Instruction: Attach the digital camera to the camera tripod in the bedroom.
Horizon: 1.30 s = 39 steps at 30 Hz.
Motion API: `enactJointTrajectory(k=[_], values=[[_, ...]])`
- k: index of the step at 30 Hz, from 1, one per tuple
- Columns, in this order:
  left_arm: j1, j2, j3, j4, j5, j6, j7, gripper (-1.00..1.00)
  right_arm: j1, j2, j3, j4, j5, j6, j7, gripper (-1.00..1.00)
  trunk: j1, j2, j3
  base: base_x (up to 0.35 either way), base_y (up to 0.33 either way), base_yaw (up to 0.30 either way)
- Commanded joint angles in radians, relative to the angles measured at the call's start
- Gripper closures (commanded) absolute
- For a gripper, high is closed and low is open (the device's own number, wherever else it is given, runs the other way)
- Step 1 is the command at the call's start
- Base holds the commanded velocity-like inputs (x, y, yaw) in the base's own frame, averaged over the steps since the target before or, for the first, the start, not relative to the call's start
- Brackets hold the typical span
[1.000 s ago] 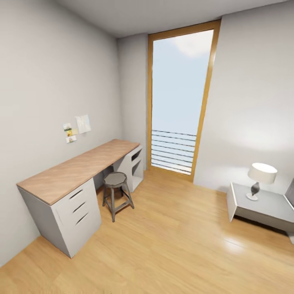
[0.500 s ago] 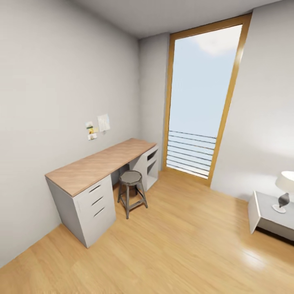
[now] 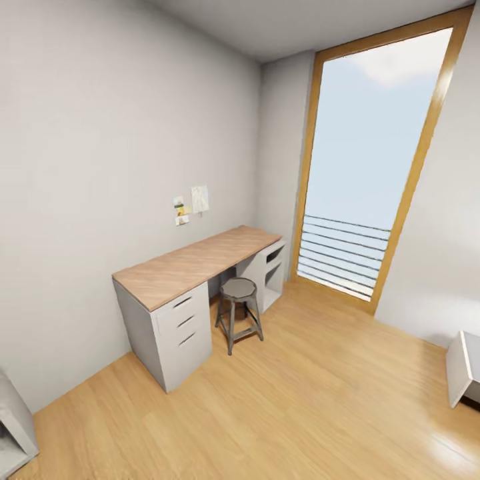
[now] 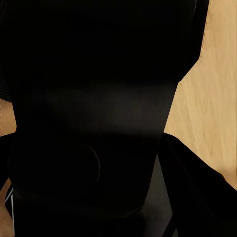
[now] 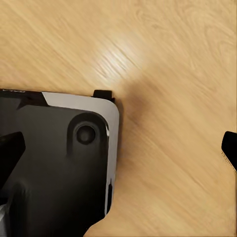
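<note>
Bedroom here is pale grey walls and light wood plank floor [image 3: 300, 400], wood-topped counter [image 3: 193, 263] with a stool [image 3: 239, 313] against the left wall beside a tall window [image 3: 373, 167]; can't tell either end effector's state.

A long desk [image 3: 200, 261] with a wood top stands against the pale grey wall [image 3: 100, 147] on the left. Its near end rests on a grey unit of three drawers [image 3: 183, 321], and its far end on an open white shelf unit [image 3: 270, 273]. A round grey metal stool [image 3: 239, 313] sits on the floor just in front of the desk, between the two units. Small papers and notes [image 3: 191, 203] are pinned to the wall above the desk. Beyond it, a tall window [image 3: 373, 167] in a wooden frame shows pale sky, with horizontal rails [image 3: 343, 253] across its lower part. The light wood plank floor [image 3: 300, 400] fills the foreground. A grey furniture corner [image 3: 13, 420] cuts in at the lower left, another [image 3: 463, 367] at the right edge.
</note>
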Motion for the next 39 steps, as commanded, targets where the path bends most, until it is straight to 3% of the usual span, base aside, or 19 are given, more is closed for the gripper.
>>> enactJointTrajectory(k=[1,21,39], values=[[0.000,0.000,-0.008,0.000,0.010,-0.002,-0.005,1.00,-0.001,-0.001,-0.009,0.003,0.010,-0.004,0.002,-1.00,0.000,-0.001,0.000,0.000,0.000,0.283],[0.000,0.001,-0.007,0.000,0.010,-0.003,-0.003,1.00,-0.001,-0.002,-0.009,0.003,0.013,-0.004,-0.002,-1.00,0.000,-0.001,0.000,-0.009,0.000,0.283],[0.000,-0.001,-0.008,0.000,0.010,-0.003,-0.003,1.00,-0.001,-0.002,-0.009,0.003,0.013,-0.005,-0.005,-1.00,0.000,-0.001,0.000,-0.262,0.000,0.284]])
